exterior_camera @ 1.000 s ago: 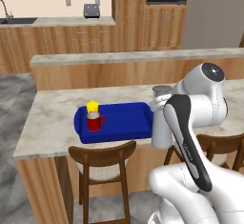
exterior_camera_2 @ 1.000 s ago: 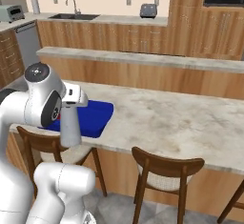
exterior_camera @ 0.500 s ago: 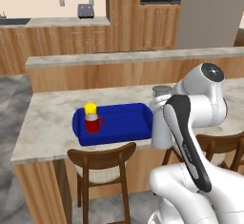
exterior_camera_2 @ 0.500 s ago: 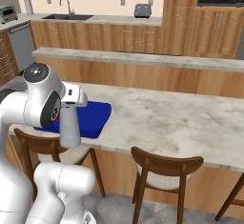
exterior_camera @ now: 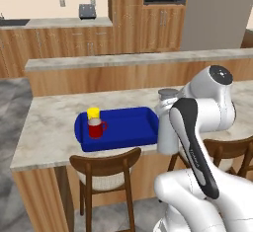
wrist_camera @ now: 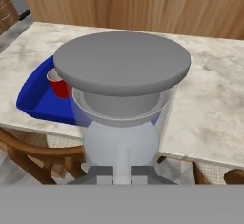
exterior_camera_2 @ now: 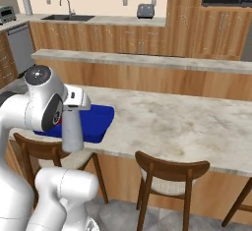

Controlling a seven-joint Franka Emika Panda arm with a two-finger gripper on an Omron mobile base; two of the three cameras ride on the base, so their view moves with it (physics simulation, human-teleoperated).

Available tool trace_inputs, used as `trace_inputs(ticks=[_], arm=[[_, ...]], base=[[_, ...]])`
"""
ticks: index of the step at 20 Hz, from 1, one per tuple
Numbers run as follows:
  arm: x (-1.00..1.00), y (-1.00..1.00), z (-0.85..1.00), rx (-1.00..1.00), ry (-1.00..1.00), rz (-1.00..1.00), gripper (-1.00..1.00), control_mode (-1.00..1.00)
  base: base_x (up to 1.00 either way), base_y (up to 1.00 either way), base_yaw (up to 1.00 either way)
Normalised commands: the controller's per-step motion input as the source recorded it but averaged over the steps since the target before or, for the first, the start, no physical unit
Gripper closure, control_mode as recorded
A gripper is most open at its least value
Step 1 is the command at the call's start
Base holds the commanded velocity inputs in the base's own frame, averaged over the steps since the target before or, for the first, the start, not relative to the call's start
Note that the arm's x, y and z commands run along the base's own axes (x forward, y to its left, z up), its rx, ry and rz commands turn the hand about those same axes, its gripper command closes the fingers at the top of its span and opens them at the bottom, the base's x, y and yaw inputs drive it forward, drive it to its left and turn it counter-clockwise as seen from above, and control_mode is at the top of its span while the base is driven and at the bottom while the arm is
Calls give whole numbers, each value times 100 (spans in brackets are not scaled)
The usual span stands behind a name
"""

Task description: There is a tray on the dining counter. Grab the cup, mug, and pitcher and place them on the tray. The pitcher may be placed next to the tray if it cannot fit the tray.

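A: Where's the pitcher (exterior_camera: 166, 130)?

B: Held in the gripper (wrist_camera: 122, 171), fingers clamped on it, hanging off the front edge of the dining counter (exterior_camera_2: 197, 127), just beside the tray's (exterior_camera: 126, 127) right end. The cup (exterior_camera: 93, 112) and mug (exterior_camera: 96, 128) stand at the tray's left end.

A: So how to set it down?

B: Carry it forward over the counter edge, keep it upright, lower onto the bare blue right half, well apart from the mug

The base drives, so the whole scene shifts; the tray (exterior_camera: 123, 127) and tabletop (exterior_camera: 49, 127) now sit slightly further left in the left base view.
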Motion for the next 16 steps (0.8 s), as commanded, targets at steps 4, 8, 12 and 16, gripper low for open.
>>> trace_inputs(ticks=[4,8,12,16], arm=[[0,0,0,0,0,0,100,100],[56,18,0,0,-2,0,100,-100],[59,14,0,0,-8,0,100,-100],[74,14,0,0,-7,0,100,-100]], base=[[26,3,0],[0,0,0],[0,0,0],[0,0,0]])
